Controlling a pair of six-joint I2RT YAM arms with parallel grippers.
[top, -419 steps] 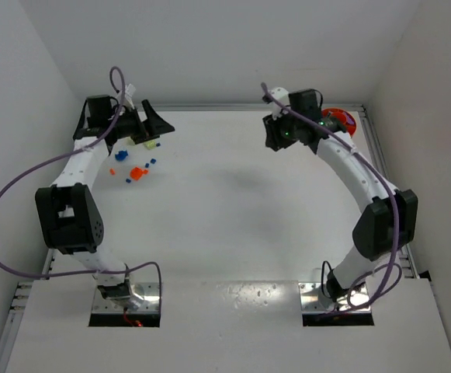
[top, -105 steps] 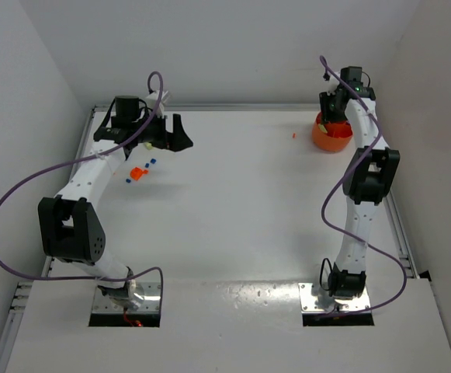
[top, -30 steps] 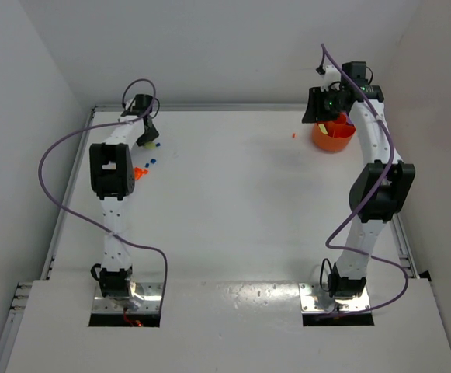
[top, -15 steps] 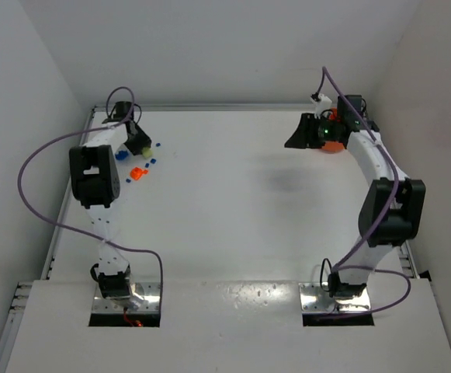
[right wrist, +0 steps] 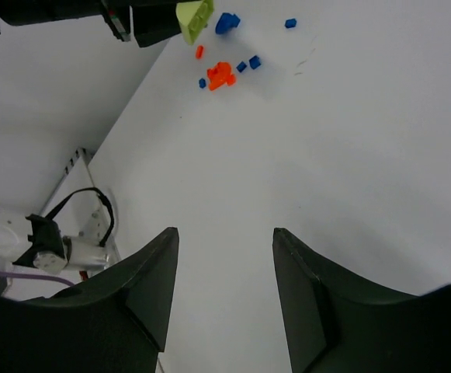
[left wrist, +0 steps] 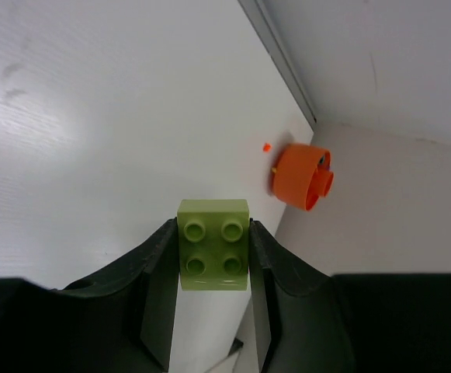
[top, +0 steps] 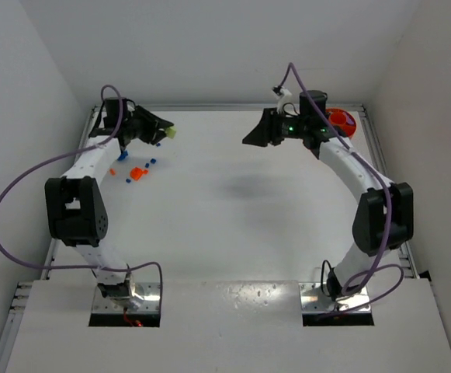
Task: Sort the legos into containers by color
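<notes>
Upper left: green brick clamped, right jaws empty

At the top view's upper left, the left gripper (top: 165, 130) pinches a yellow-green lego (left wrist: 213, 245) between both fingers. Its 4 studs face the wrist camera and no side looks longer. The right gripper (right wrist: 225, 287) hangs right of centre, jaws apart around nothing. White table (top: 233, 225) spreads between them. Orange-red and blue legos (top: 138, 173) lie near the left edge; the orange bowl (top: 341, 122) sits in the upper right corner.
</notes>
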